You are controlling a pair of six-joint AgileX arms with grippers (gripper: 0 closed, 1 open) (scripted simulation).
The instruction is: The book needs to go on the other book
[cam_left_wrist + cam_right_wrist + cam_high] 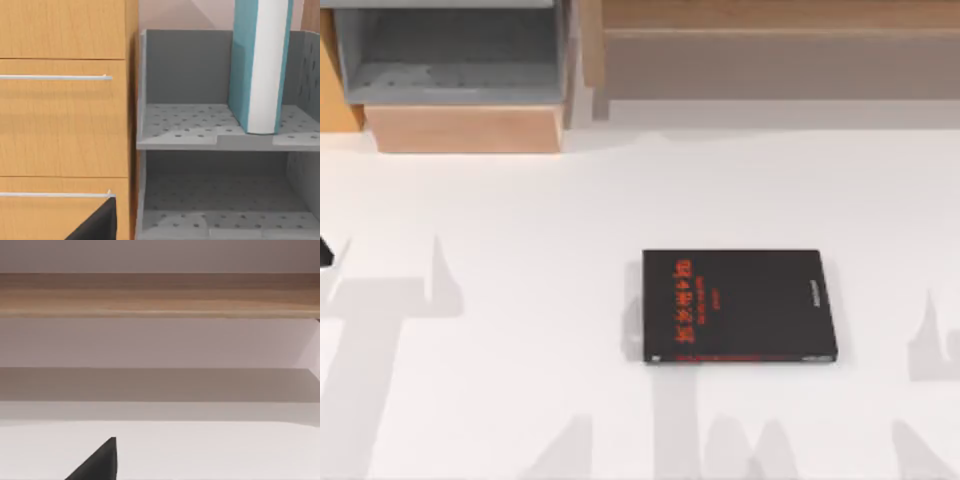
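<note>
lying flat near the middle of the white table (520, 220), the black book (738, 305) has open room on every side – nothing is stacked on it yet, so the task is barely begun. the grey shelf unit (200, 140) at the table's far left holds the light blue book (260, 65) upright on its upper tier, close to one wall. whether either gripper is open i cannot tell – left finger tip (97, 225), right finger tip (97, 462).

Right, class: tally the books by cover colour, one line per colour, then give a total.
Black book, flat on the table: 1
Light blue book, upright on the grey shelf: 1
Total: 2
</note>
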